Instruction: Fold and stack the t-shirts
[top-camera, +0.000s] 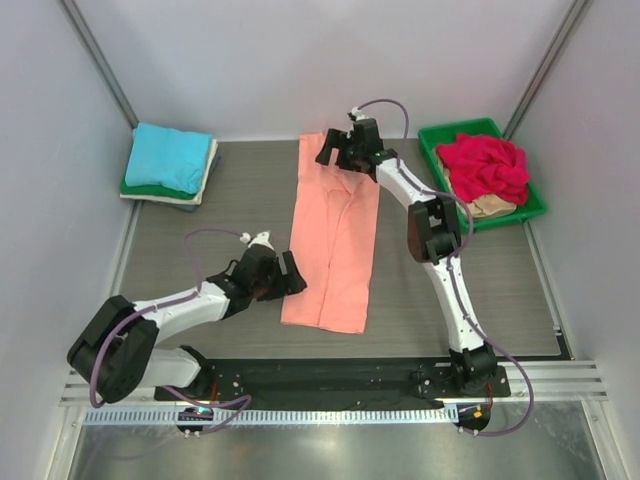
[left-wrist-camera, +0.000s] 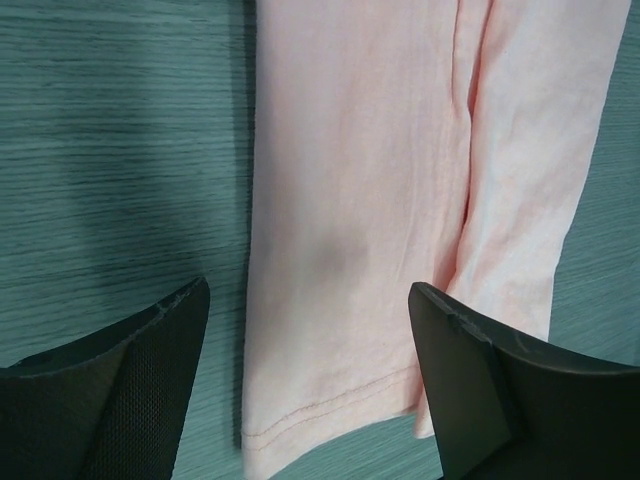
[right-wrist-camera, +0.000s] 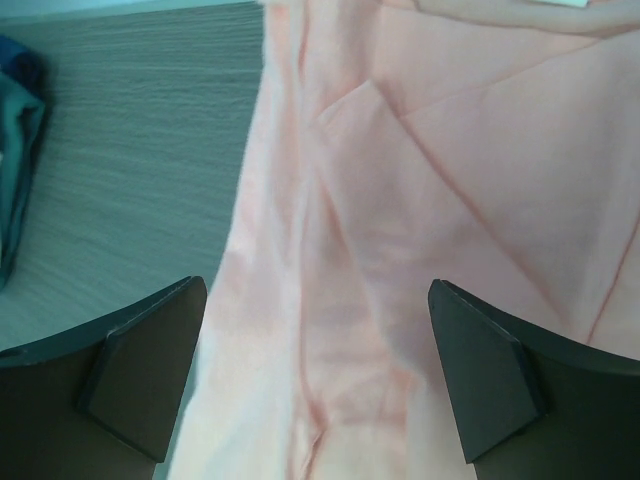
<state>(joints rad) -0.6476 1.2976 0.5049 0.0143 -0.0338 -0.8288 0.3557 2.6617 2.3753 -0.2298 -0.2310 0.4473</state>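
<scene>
Now both arms stand at the orange shirt (top-camera: 333, 245), which lies on the worktop (top-camera: 220, 210) as a long narrow strip, its sides already folded in. The left fingers (left-wrist-camera: 140, 380) are spread wide and hold nothing. They stand at the left edge of this shirt, close to its near hem, with the cloth showing between them. The right fingers (right-wrist-camera: 140, 370) are also spread and empty, and they hang over the far end of the shirt, where some folded layers and wrinkles cross.

We judge that the next move is a cross fold, and several things could spoil it. If the fingers pinch only the upper layer, the side folds may open when the cloth goes up. If one arm lifts sooner or higher than the other, the strip may twist and land crooked. The wrinkles at the far end may be pressed into the fold. A low finger may also push the edge along the worktop and not catch it.

Some things we cannot read. From above, the right arm covers the far end of the shirt. No view shows how high the fingers stand over the cloth. To the far left of the shirt lies a folded stack (top-camera: 170, 163), and only thin edges show under its turquoise top. To the far right, a green tray (top-camera: 435, 140) holds a red shirt (top-camera: 487, 165) that nearly covers a beige one (top-camera: 490, 207).
</scene>
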